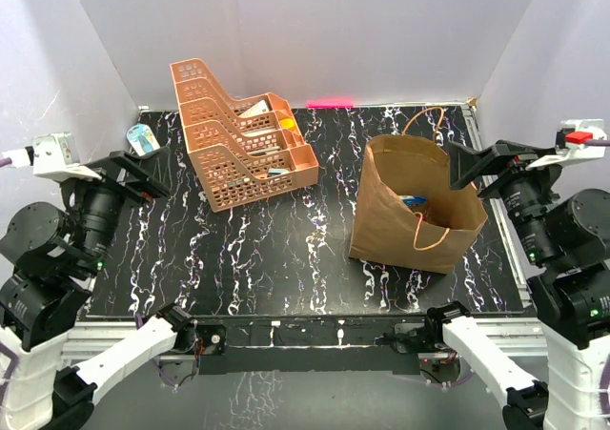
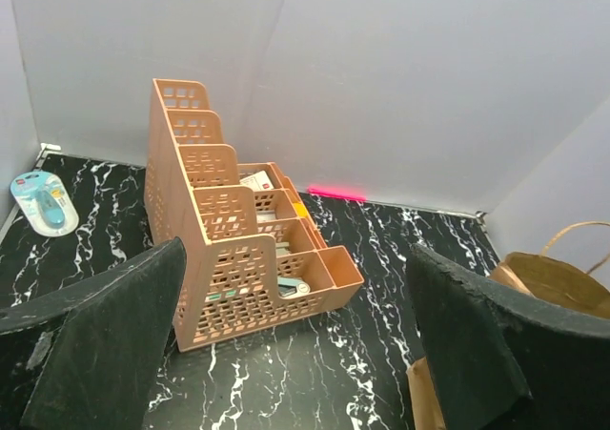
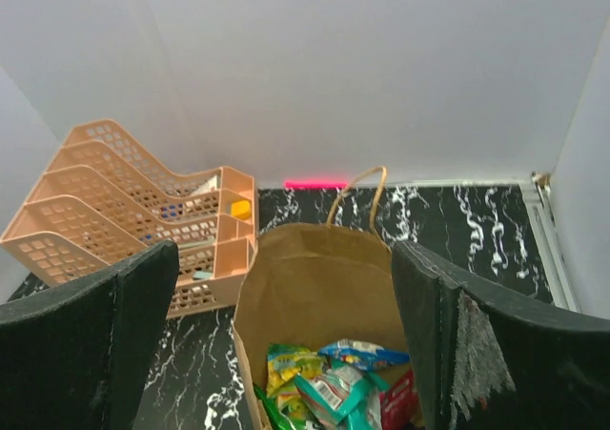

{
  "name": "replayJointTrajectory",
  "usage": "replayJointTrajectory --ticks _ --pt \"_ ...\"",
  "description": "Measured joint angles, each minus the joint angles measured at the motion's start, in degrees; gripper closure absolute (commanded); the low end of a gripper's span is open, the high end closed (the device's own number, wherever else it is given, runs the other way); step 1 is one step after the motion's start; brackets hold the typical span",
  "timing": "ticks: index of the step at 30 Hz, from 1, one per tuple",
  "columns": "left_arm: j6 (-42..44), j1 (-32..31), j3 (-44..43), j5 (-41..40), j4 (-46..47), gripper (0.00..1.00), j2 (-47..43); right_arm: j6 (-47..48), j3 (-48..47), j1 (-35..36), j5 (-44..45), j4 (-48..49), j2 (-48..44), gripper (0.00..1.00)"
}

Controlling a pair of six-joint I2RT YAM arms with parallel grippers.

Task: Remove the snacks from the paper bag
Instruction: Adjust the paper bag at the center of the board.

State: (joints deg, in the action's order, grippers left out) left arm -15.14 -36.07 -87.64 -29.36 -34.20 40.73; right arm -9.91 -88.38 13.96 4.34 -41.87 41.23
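Observation:
The brown paper bag (image 1: 400,215) stands upright and open on the right half of the black marbled table (image 1: 276,249). Its back twine handle sticks up. In the right wrist view the snacks (image 3: 334,382) lie in a heap at the bottom of the paper bag (image 3: 315,268): yellow-green, teal, blue and red packets. My right gripper (image 3: 284,258) hovers open just right of and above the bag's mouth, holding nothing; from above it (image 1: 467,168) sits at the bag's right rim. My left gripper (image 1: 152,177) hangs open and empty at the table's left edge, and its camera catches part of the bag at the right edge of its view.
An orange mesh tiered rack (image 1: 243,134) with small oddments stands at the back left. A small blue-and-white item (image 1: 143,139) lies near the left wall. A pink strip (image 1: 329,103) marks the back edge. White walls close in the table on three sides.

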Motion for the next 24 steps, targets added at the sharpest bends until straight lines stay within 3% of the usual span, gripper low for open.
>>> replayJointTrajectory --ticks 15,24 --pt "-0.3 9.0 16.6 7.0 16.1 0.02 1.9 -4.6 3.4 -4.9 9.4 -9.7 0.2 0.02" --pt "0.8 9.0 29.9 14.9 29.2 0.02 6.6 -4.7 10.7 -7.0 3.1 -12.2 -3.8 0.02"
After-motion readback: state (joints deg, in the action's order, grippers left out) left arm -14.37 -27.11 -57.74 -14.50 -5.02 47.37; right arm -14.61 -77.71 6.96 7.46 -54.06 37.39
